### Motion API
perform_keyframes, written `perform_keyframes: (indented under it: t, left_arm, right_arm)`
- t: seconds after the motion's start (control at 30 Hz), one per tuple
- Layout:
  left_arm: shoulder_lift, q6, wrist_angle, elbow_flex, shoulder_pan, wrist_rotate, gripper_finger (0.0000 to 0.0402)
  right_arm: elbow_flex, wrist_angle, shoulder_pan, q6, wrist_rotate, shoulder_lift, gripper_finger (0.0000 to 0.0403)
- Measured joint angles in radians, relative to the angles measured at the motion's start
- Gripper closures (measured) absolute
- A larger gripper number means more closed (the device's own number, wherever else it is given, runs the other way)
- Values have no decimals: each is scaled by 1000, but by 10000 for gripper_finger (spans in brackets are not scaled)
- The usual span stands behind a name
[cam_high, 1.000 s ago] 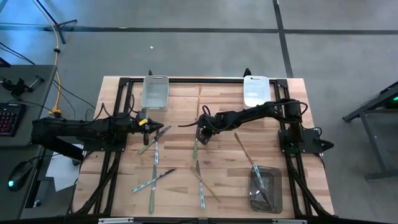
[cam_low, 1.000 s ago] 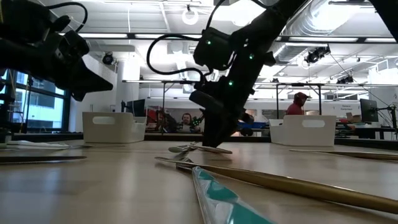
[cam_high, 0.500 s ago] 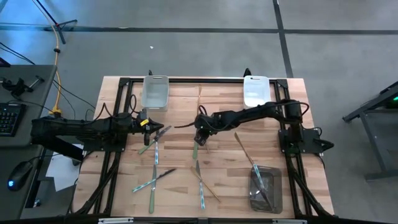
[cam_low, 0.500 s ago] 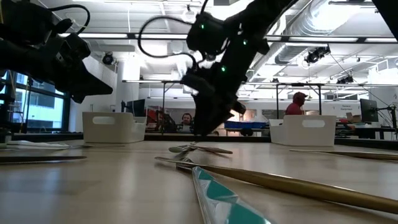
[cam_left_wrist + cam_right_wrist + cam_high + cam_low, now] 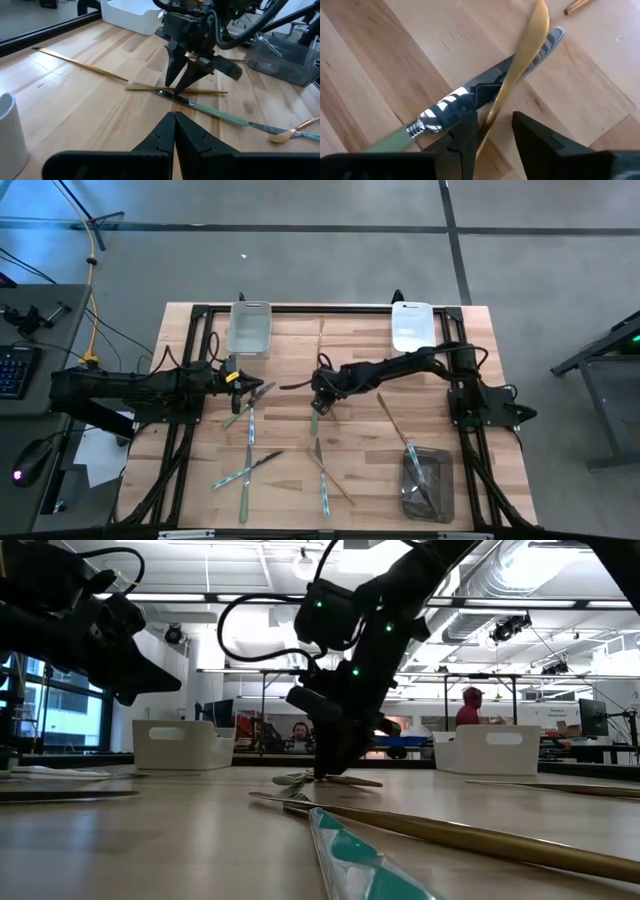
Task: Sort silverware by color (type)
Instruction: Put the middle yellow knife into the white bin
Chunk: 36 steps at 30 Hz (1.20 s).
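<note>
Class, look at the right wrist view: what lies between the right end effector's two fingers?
A gold knife runs between the fingers, crossing over a green-handled knife on the wood. The right end effector is open around it.

From overhead, my right gripper [image 5: 318,401] covered the crossing of the gold knife [image 5: 520,65] and the green-handled knife [image 5: 451,112], so I could not tell contact there. The right wrist picture cut the gold knife off between the fingers [image 5: 462,137]. Silverware inside the clear bin [image 5: 430,498], at five o'clock on the table [image 5: 370,435], was too small to sort.
</note>
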Motion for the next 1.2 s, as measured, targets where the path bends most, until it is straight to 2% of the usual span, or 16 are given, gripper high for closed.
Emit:
perform_keyframes:
  t: [0.17,0.37,0.63,1.2]
  left_arm:
    - [0,0,12,0,0,11,401]
    - [0,-17,11,0,-2,11,401]
    - [0,-10,11,0,-24,11,401]
    - [0,-18,14,0,-86,-38,401]
  right_arm:
    - [0,-25,-11,-19,-10,2,334]
    - [0,-47,-48,-61,-81,1,396]
    - [16,-76,-79,-127,-166,-7,400]
    - [112,-406,-120,-238,-140,-114,403]
